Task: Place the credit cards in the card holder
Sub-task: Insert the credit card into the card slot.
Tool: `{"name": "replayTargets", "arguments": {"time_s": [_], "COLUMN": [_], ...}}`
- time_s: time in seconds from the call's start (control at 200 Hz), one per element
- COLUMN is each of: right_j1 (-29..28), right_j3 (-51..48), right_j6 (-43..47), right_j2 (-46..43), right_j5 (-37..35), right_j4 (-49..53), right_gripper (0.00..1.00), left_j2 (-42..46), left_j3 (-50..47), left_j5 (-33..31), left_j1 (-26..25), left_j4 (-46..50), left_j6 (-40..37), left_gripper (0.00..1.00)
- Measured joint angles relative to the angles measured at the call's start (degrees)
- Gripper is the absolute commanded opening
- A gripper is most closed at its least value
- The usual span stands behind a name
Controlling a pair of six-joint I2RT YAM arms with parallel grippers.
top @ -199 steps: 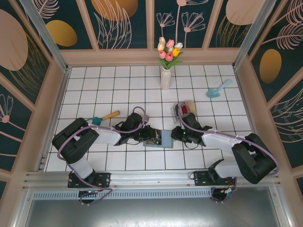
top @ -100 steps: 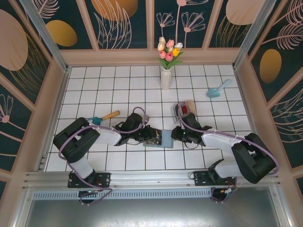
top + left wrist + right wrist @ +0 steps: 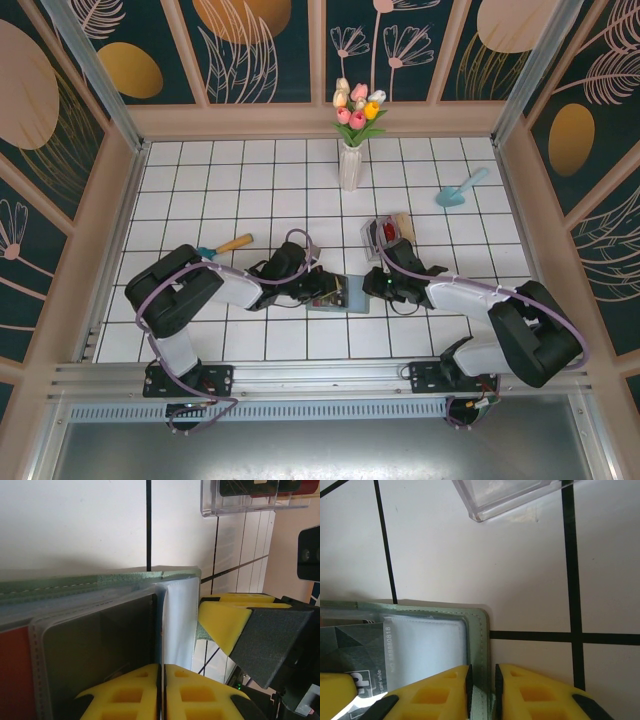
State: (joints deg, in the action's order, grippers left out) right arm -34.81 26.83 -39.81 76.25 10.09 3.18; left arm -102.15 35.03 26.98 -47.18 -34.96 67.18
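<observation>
The grey-green card holder [image 3: 348, 298] lies open on the tiles between both arms. In the left wrist view its clear sleeves hold a red credit card [image 3: 15, 675] and a dark grey credit card [image 3: 100, 650], next to a white sleeve [image 3: 177, 620]. My left gripper [image 3: 162, 667] is shut, and a thin leaf edge of the holder's inside runs into its jaws. My right gripper [image 3: 482, 672] pinches the card holder's green cover edge [image 3: 482, 630] at its corner. More cards sit in the clear box [image 3: 385, 232].
A white vase of tulips [image 3: 350, 160] stands at the back centre. A teal scoop [image 3: 460, 188] lies at the back right and a wooden-handled tool [image 3: 225, 246] at the left. The clear box's corner [image 3: 505, 495] is close beyond the holder.
The left arm has shifted slightly right toward the holder. The right jaws have closed in on the holder's cover edge.
</observation>
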Motion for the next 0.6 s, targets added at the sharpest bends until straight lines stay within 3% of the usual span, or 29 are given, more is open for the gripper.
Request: {"name": "replayTargets", "arguments": {"time_s": [0.16, 0.34, 0.6], "right_j1": [0.0, 0.0, 0.0], "right_j3": [0.0, 0.0, 0.0], "right_j6": [0.0, 0.0, 0.0], "right_j2": [0.1, 0.1, 0.1], "right_j5": [-0.1, -0.2, -0.2], "right_j4": [0.0, 0.0, 0.0], "right_gripper": [0.23, 0.23, 0.23], "left_j2": [-0.8, -0.7, 2.9], "left_j3": [2.3, 5.6, 6.8], "left_j5": [-0.1, -1.7, -7.6], "left_j1": [-0.8, -1.4, -1.8], "left_j4": [2.4, 7.9, 17.3], "left_j6": [-0.5, -2.5, -6.6], "left_gripper": [0.16, 0.27, 0.30]}}
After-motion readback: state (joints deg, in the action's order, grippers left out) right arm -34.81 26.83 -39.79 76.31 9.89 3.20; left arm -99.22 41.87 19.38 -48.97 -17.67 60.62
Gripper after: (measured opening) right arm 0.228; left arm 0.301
